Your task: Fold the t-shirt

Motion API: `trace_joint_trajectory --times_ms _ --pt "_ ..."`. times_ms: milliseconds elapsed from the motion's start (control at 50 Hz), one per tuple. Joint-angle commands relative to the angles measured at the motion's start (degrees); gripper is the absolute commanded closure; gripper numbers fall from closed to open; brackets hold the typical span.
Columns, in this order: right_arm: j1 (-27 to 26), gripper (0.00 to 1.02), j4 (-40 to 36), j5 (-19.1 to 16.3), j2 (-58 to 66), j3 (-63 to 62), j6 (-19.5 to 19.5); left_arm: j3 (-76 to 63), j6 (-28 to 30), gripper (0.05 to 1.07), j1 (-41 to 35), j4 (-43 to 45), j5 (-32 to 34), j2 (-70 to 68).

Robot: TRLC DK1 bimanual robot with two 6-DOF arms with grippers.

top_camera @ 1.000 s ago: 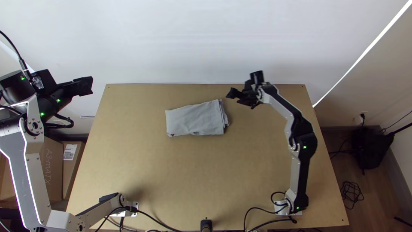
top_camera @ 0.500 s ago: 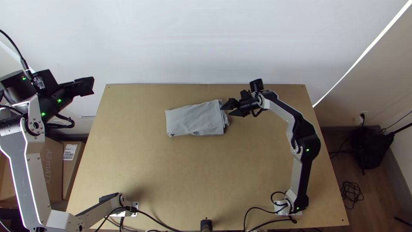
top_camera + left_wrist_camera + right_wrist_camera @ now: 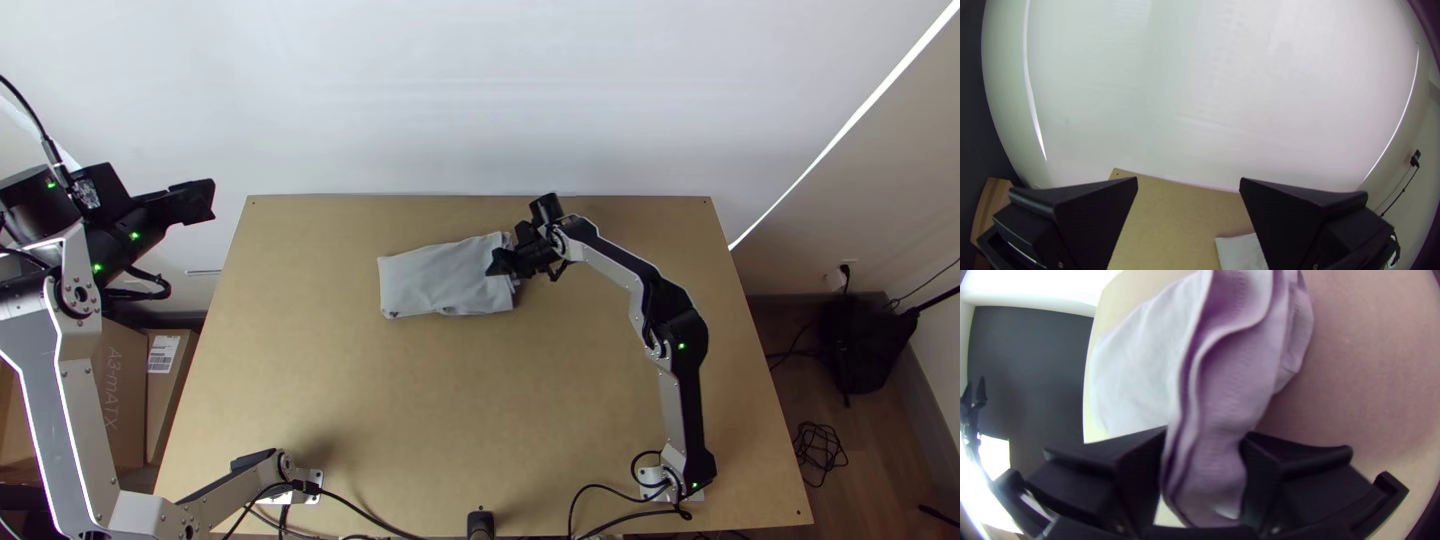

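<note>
Right gripper (image 3: 497, 264): at the end of the shirt toward the table's right side; its two wide flat black fingers (image 3: 1135, 470) stand apart with cloth between them. How firmly they press, I cannot tell.
Cloth between the fingers: several pale layers (image 3: 1230, 385), edges stacked and wavy, loosely rumpled, running down into the gap.
T-shirt: pale grey cloth (image 3: 440, 280), folded into a long, rough rectangle lying across the far half of the table, left of the table's middle for the most part. Its near edge is a little uneven, with a small dark mark by the near left corner.
Right arm: silver-grey links and black joints (image 3: 672, 400), bent from its base at the lower right up and across to the shirt.
Left gripper (image 3: 208, 200): raised beyond the table's left edge, well apart from the shirt; its fingers are spread with nothing between them.
Left arm: silver-grey links (image 3: 60, 400), held out past the table's left side.
Table: light wooden top (image 3: 450, 420).
Beyond: white wall (image 3: 480, 100) behind; brown cardboard boxes (image 3: 125, 400) left; loose black cable (image 3: 820, 450) on the floor at right.
</note>
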Motion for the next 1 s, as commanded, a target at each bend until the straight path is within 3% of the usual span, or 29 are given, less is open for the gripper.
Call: trace_joint_trajectory --times_ms 0,180,620,980 --pt "-0.09 1.00 -0.36 1.61 1.49 0.64 -1.23 -0.42 0.14 0.10 0.64 0.15 0.75 -1.51" --pt "-6.95 1.00 0.17 3.63 -0.53 -0.60 -1.40 -0.77 0.22 0.10 0.64 0.15 0.75 -1.69" --pt "-33.40 1.00 0.00 3.63 -6.33 -3.32 -0.44 -0.68 -0.48 0.10 -1.38 1.64 1.19 -1.25" --pt "-53.26 1.00 1.75 7.06 -16.71 -15.80 -2.99 -0.94 -1.09 0.10 -2.61 2.69 2.33 -1.43"
